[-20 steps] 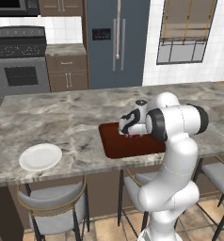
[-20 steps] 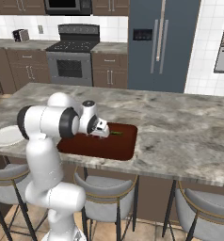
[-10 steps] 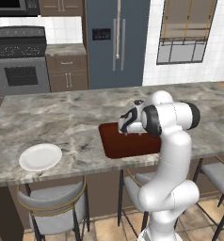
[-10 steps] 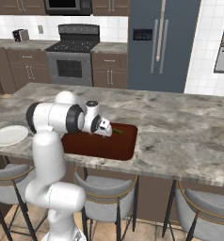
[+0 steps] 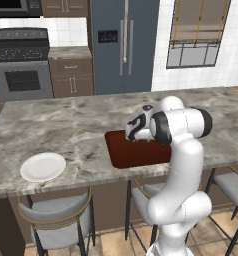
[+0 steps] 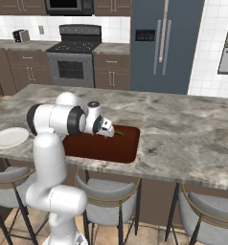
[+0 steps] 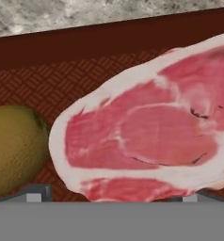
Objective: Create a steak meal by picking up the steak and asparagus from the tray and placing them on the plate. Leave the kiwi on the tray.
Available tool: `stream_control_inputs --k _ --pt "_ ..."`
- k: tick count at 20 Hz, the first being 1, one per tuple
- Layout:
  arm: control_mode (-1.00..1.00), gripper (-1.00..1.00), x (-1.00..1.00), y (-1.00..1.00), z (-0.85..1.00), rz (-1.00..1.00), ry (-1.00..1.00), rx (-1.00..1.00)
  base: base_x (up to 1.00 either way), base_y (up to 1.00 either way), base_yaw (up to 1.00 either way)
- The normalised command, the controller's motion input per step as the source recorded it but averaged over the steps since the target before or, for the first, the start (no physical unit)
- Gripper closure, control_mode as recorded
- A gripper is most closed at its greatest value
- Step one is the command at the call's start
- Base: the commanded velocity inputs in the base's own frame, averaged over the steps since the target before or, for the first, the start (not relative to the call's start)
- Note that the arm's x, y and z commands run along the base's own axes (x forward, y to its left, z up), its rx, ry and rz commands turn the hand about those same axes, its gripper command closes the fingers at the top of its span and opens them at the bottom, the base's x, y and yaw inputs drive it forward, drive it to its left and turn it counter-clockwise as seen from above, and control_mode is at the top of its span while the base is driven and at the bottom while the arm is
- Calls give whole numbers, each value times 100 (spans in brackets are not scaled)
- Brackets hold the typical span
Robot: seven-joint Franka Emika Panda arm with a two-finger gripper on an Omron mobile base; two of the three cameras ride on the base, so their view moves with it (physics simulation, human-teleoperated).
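arm has reached farther forward over the tray (image 5: 136, 155); gripper (image 7: 114, 200) spread wide around steak (image 7: 147, 136) at frame centre, kiwi (image 7: 15, 148) lower left; closing comes next.

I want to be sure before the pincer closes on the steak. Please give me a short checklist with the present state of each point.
1. Pincer open: ok, tips stand wide apart.
2. Steak between the tips: ok, it lies flat on the tray, centred ahead.
3. Kiwi clear of the grip: cannot tell, it sits close beside one tip.
4. Plate free to receive food: ok, nothing on it.
5. Asparagus out of the way: ok, it lies apart near the tray's far edge.
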Motion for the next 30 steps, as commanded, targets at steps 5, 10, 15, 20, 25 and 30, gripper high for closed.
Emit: stream_control_inputs --k 5,10,15,20,25,30 --pt "-100 -100 1 0 2 -8 -5 0 0 0 0" --pt "-100 -100 18 0 0 -12 -2 0 0 0 0" --pt "-100 -100 23 0 2 -9 -7 0 0 0 0" --pt "-100 -100 29 -3 0 -3 -6 0 0 0 0" --pt "-100 100 19 -3 -7 0 -5 0 0 0 0" --pt "-100 100 -7 0 0 4 -2 0 0 0 0"
